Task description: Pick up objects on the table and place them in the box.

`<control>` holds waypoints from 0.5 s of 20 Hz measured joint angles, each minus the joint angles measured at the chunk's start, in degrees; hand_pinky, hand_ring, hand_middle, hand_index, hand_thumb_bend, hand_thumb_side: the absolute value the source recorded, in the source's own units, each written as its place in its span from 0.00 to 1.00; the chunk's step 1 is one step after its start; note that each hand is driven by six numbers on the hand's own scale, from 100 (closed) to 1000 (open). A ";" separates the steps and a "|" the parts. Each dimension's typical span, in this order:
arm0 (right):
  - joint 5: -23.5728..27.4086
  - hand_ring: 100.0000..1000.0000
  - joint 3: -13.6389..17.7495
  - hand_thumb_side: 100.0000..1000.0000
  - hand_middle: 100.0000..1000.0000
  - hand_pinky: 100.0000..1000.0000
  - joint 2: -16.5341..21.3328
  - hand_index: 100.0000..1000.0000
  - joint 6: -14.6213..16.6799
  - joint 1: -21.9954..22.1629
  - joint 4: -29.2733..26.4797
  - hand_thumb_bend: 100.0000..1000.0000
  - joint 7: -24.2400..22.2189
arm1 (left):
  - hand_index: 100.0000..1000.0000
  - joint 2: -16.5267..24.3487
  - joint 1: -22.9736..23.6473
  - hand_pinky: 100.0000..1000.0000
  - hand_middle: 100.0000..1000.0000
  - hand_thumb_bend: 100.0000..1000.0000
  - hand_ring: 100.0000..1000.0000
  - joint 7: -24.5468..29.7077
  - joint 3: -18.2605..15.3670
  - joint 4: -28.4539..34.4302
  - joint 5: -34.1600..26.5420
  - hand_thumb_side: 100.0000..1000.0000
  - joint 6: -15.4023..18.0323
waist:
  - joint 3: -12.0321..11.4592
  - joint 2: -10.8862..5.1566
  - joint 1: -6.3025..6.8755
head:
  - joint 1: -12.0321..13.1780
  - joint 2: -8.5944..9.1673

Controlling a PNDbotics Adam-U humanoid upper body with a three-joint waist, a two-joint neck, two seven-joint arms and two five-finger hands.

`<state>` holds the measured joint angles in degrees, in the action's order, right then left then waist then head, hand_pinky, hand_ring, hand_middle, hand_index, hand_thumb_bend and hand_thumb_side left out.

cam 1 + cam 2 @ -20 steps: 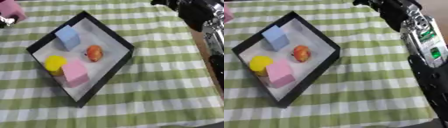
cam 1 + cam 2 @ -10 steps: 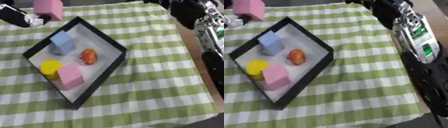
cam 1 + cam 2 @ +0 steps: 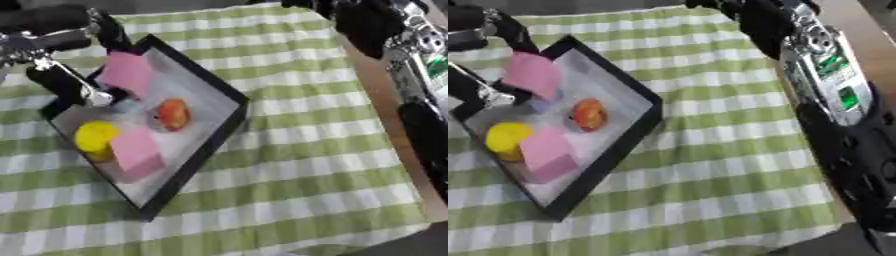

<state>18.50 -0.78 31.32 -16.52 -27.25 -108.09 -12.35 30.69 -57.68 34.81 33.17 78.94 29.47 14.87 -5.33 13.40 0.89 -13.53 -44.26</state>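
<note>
The black box (image 3: 223, 122) lies askew on the green-checked worktop (image 3: 306, 150), its corners pointing up, down, left and right, already holding a yellow piece (image 3: 94, 136), a pink block (image 3: 136, 152) and an orange-red fruit (image 3: 173, 113). Over its upper-left end the left hand (image 3: 52, 42) has its fingers curled round a second pink block (image 3: 127, 74), so the drop lies straight below. The right arm (image 3: 824, 75) hangs well apart along the right edge; whether that hand's fingers are open or closed cannot be made out.
</note>
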 measured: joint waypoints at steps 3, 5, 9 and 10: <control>0.08 0.72 -0.01 0.56 0.63 0.96 0.00 0.74 0.00 -0.03 -0.01 0.00 0.00 | 0.63 -1.40 0.71 0.75 0.63 0.29 0.69 -1.03 0.61 -2.45 4.73 0.00 4.75 | 0.33 0.00 0.02 | 0.00 0.00; 0.28 0.72 -0.02 0.55 0.63 0.96 -0.01 0.74 0.00 -0.06 -0.01 0.00 0.00 | 0.67 -2.05 0.77 0.76 0.66 0.30 0.71 -1.42 0.58 -4.18 7.28 0.00 7.09 | 0.41 0.00 0.02 | 0.05 0.00; 0.47 0.72 -0.02 0.55 0.63 0.96 -0.01 0.74 -0.09 -0.12 -0.03 0.00 0.09 | 0.87 -2.51 1.28 0.87 0.82 0.50 0.85 -2.16 -0.33 -6.88 10.30 0.43 8.89 | 0.58 -0.65 0.16 | 0.21 -0.01; 0.50 0.72 -0.02 0.55 0.63 0.96 -0.01 0.74 -0.13 -0.13 -0.05 0.00 0.13 | 0.91 -2.50 1.31 0.85 0.83 0.62 0.85 -2.32 -0.76 -7.10 10.65 0.61 9.03 | 0.58 -0.81 0.23 | 0.21 -0.02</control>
<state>18.99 -0.81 31.30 -16.64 -27.38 -108.14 -12.22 28.19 -56.38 32.50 32.41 71.83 40.12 23.90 -4.76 12.59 1.13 -13.31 -44.27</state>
